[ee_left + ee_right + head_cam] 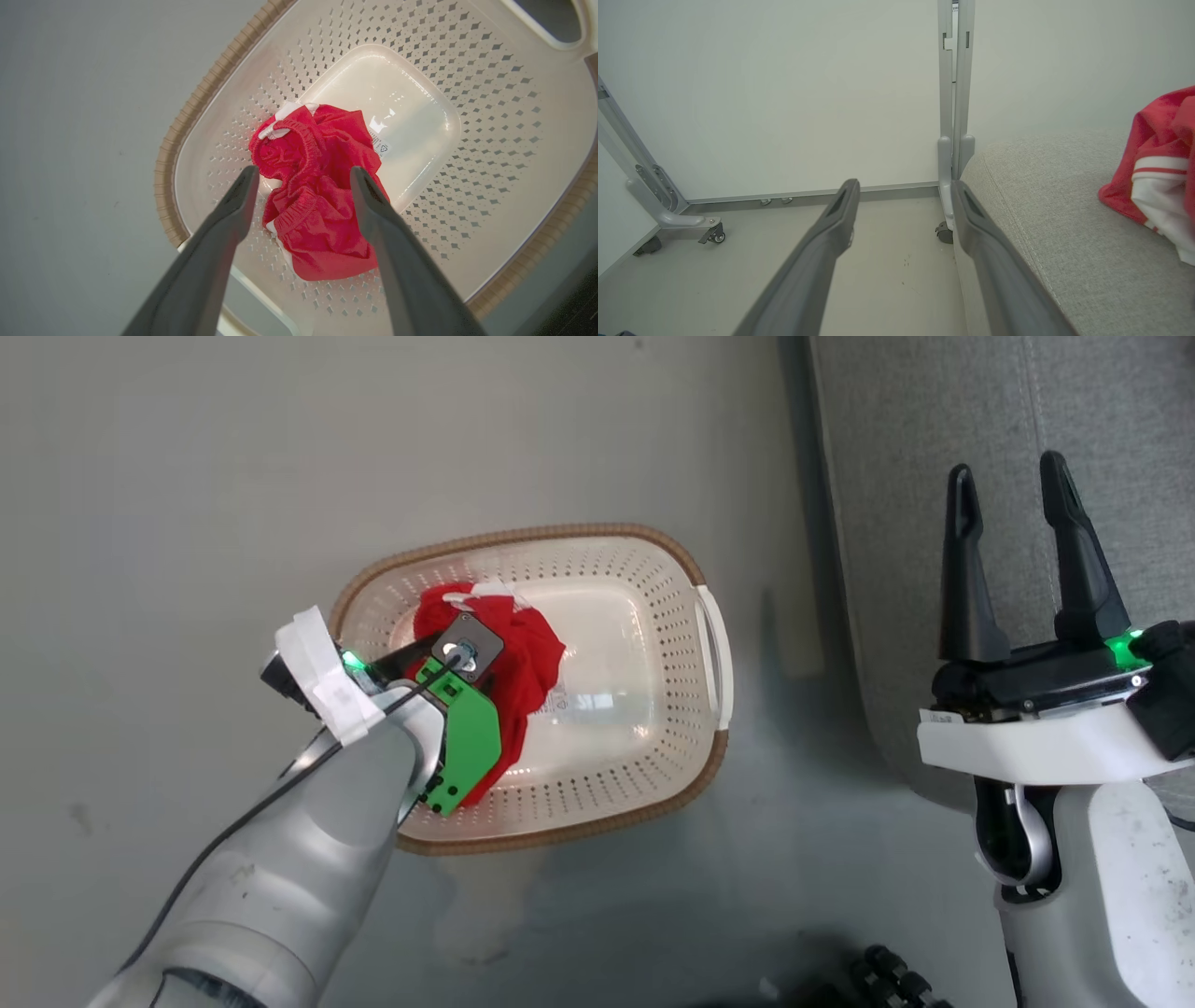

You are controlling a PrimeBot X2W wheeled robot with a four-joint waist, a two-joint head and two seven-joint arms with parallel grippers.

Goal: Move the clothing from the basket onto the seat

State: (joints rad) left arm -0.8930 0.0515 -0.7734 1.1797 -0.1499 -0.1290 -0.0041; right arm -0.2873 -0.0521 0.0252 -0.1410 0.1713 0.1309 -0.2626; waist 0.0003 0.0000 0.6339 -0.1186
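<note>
Our left gripper [303,171] hangs directly over the clothing [322,228] in the basket [490,116], fingers [224,224] apart astride it (the right gripper [1007,467], also spread, idles beside the seat [934,411]).

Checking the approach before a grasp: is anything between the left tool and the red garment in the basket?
Nothing visible stands between them. The open left tool points straight down at the red garment, which lies uncovered in the basket, with no other item on top.
</note>
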